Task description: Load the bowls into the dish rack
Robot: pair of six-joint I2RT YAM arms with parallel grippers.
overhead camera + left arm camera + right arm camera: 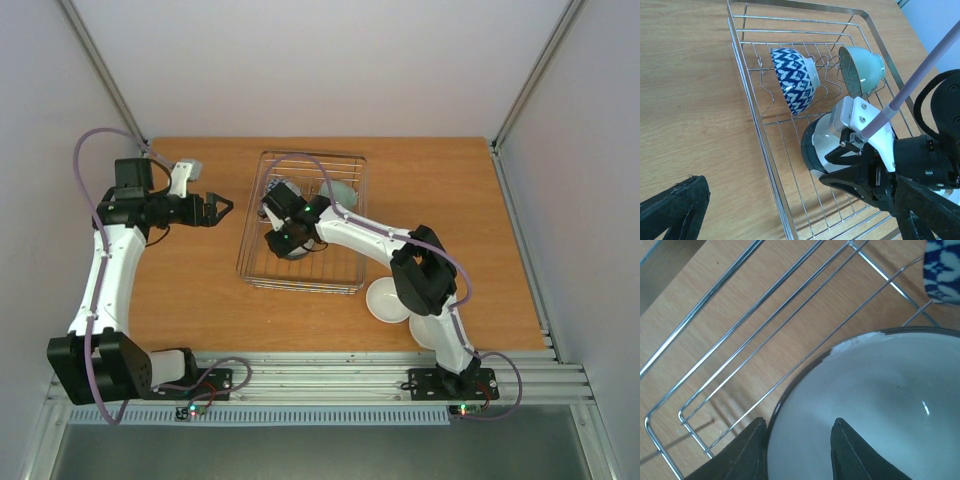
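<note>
Lets go of the rim of the dark blue bowl (880, 405) with the right tool (799, 450), one finger on the white inside and the other against the dark outside, the two opening. That bowl is tilted, low inside the dish rack (262, 262), over the near half of its wire floor; impossible to say whether it touches the wires.

Just past the tool, deeper in the same rack, two more bowls propped on edge among the wire dividers: a blue-and-white patterned bowl (795, 80) closest, then a mint green bowl (862, 67) beside it, the two apart. Three bowls in the rack in all.

Behind the tool, outside the rack, beside the right arm's elbow, two bowls upright on the worktop (200, 290): a first pale bowl (385, 300) just off the rack's near corner, and a second pale bowl (428, 332) partly hidden under the arm. Outsides not visible. Five bowls altogether, one rack.

Well off to the left, beyond the rack's long side: the left tool (215, 208), fingers spread wide with nothing between them, hanging over bare worktop and pointing toward the rack.
</note>
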